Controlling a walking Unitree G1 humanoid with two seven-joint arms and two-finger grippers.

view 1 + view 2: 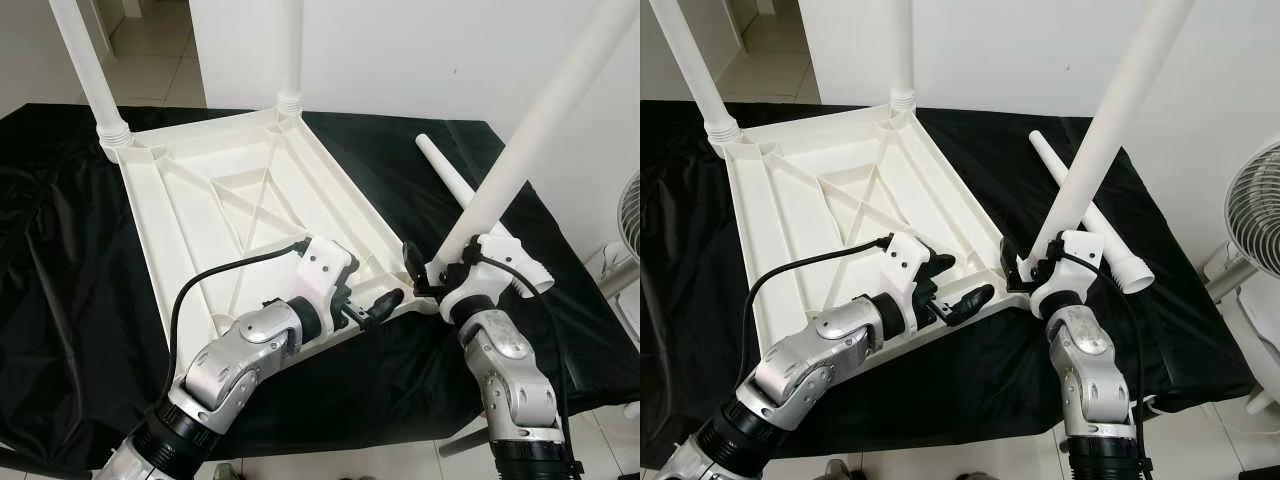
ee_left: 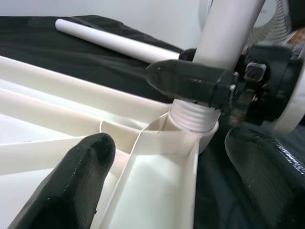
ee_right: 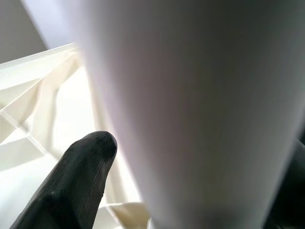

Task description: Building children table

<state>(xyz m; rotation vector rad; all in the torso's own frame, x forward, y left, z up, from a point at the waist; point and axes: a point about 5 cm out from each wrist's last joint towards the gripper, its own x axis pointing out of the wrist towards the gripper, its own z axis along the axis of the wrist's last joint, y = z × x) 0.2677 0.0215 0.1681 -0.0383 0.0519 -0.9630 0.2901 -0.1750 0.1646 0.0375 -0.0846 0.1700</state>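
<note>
A white tabletop (image 1: 250,210) lies upside down on a black cloth (image 1: 60,260), its ribbed underside facing up. At its far left corner a leg (image 1: 88,70) stands upright in its socket, and a second leg (image 1: 290,55) stands at the far right corner.

The left gripper (image 1: 372,308) sits at the tabletop's near right edge with its fingers (image 2: 71,186) spread apart; in the left wrist view one finger lies over the ribbed underside and the other beyond the rim, over the cloth (neither is pressed against the plastic as far as can be seen).

Just to its right, a third leg (image 1: 530,140) rises at a tilt from the near right corner, leaning away to the right. Its threaded end (image 2: 193,117) sits in the corner socket, with several threads showing above the socket's lip. The right gripper (image 1: 425,272) is open around this leg low down, just above the socket, one black finger (image 2: 190,83) crossing in front of it.

Behind that leg, a fourth leg (image 1: 1085,215) lies loose on the cloth, beside the tabletop's right edge and apart from it, its wider end toward the near side.

At the far right, beyond the cloth's edge, part of a fan (image 1: 1252,210) stands on the floor.
</note>
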